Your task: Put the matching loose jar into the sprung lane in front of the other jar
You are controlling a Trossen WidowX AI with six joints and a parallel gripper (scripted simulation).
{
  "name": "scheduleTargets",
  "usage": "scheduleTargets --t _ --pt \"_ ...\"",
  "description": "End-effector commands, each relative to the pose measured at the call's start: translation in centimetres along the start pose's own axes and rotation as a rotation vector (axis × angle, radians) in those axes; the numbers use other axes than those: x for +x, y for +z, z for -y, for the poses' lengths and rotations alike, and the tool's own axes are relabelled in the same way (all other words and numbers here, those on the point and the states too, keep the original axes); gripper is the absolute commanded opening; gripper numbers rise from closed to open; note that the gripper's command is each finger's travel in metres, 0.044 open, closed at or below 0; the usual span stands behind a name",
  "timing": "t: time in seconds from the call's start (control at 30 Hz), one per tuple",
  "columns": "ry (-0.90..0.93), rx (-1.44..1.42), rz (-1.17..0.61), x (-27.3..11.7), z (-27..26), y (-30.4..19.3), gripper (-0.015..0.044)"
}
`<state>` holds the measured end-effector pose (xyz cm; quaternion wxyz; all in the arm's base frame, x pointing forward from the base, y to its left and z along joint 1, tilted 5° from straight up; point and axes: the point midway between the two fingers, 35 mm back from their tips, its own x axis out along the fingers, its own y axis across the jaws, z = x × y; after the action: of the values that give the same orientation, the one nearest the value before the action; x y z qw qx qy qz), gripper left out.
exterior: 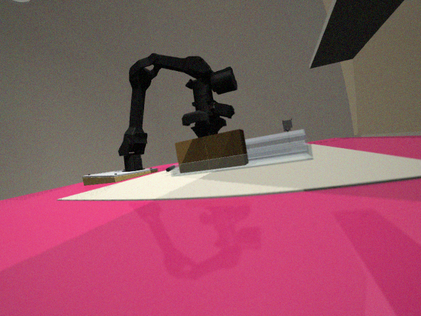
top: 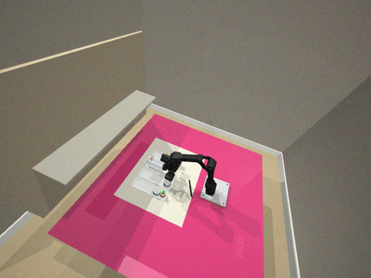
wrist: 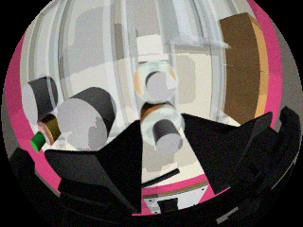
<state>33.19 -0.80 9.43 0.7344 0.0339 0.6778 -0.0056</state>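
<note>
My gripper [wrist: 161, 121] points down and is shut on a pale round jar [wrist: 168, 143] with a grey knob and an amber-brown band. A similar jar [wrist: 160, 84], with a grey knob and orange edge, stands just behind it in the lane [wrist: 150, 42] [top: 156, 166]. The two jars look touching or nearly so in the wrist view. The arm hides both jars in the top view, and the wooden block hides the fingertips in the exterior view. The front stop, the pusher plate and the held jar's base cannot be made out.
A wooden block [exterior: 212, 153] [wrist: 242, 71] stands along the right side in the wrist view. Left of the gripper are a large grey-topped cylinder [wrist: 81, 125] [top: 167, 183], another grey-topped cylinder [wrist: 30, 101] [top: 156, 191] and a small green-topped jar [wrist: 39, 140] [top: 163, 193]. A black bar [top: 190, 188] lies near the base.
</note>
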Motion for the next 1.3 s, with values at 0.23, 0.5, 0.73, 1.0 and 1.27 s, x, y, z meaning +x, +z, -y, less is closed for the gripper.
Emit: scheduleTargets --t 0.23,0.5,0.73,1.0,1.27 --pt "0.003 -0.003 0.024 0.3 -0.1 0.5 0.0000" --pt "0.003 -0.003 0.024 0.6 -0.1 0.5 0.0000" --pt "0.003 -0.003 0.024 0.8 -0.1 0.4 0.0000" --pt "0.003 -0.003 0.024 1.0 -0.1 0.4 0.0000" --pt "0.003 -0.003 0.023 1.3 -0.1 0.3 0.0000"
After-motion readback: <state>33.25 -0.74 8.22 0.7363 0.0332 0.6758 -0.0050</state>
